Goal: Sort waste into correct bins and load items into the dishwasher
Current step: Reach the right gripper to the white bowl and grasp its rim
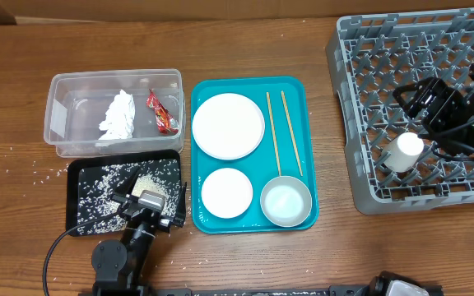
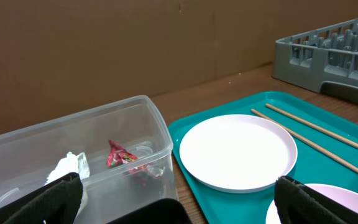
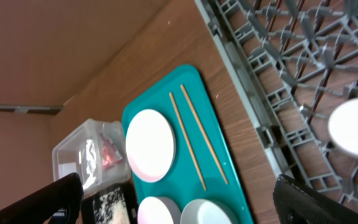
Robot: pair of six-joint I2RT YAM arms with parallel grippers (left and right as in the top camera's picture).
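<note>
The clear tub [image 1: 56,123] holds the white tissue [image 1: 119,115] and the red wrapper [image 1: 161,111]. The black tray [image 1: 76,197] holds rice [image 1: 109,187]. My left gripper [image 1: 144,205] is open and empty over the black tray's right part; its wrist view [image 2: 179,208] looks at the tub and the large plate [image 2: 238,152]. On the teal tray [image 1: 303,99] lie the large plate [image 1: 228,125], small dish [image 1: 226,193], white bowl [image 1: 286,203] and chopsticks [image 1: 285,131]. The white cup [image 1: 406,150] rests in the grey rack [image 1: 369,193]. My right gripper [image 1: 422,103] is open above the rack, near the cup [image 3: 353,127].
Loose rice grains [image 1: 23,173] are scattered on the wooden table left of the black tray. The rack fills the right side of the table. A brown wall stands behind the table in the left wrist view.
</note>
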